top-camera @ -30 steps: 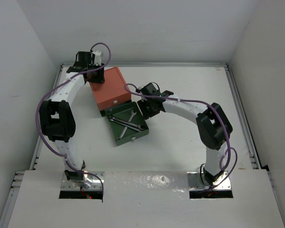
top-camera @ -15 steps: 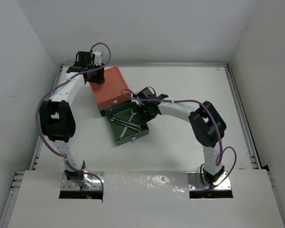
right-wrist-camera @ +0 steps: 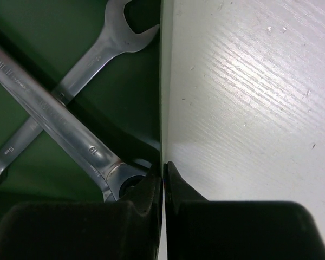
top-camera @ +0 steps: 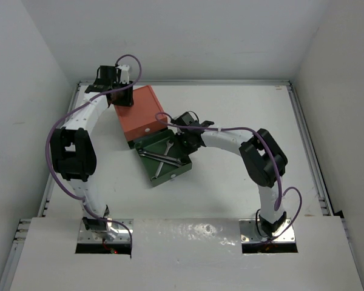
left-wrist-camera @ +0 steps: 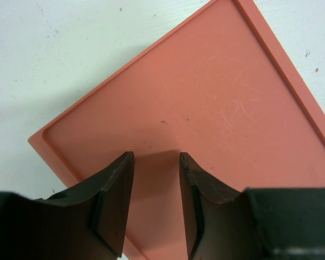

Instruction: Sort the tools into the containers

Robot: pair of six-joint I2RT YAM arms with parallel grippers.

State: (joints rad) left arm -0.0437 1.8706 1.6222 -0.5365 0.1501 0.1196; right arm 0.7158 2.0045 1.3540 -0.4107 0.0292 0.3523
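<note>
The orange-red upper drawer (top-camera: 144,114) is shut; its flat top fills the left wrist view (left-wrist-camera: 206,97). The dark green lower drawer (top-camera: 170,171) is pulled out toward the near right. Three silver wrenches (top-camera: 159,154) lie inside it, two side by side across the third, and all show in the right wrist view (right-wrist-camera: 54,116). My left gripper (top-camera: 122,97) is open, its tips (left-wrist-camera: 156,157) at the box top's far corner, holding nothing. My right gripper (top-camera: 187,142) is shut on the green drawer's right side wall (right-wrist-camera: 161,81), one finger inside and one outside (right-wrist-camera: 163,165). The hex key is out of view.
White table (top-camera: 242,121) with a raised rail along the far and right edges (top-camera: 303,133). White walls close in on the left, back and right. Purple cables loop over both arms (top-camera: 54,139).
My right arm has moved down and its gripper has closed in on the green drawer's right wall. The drawer has shifted slightly to the right. The left arm has not moved.
</note>
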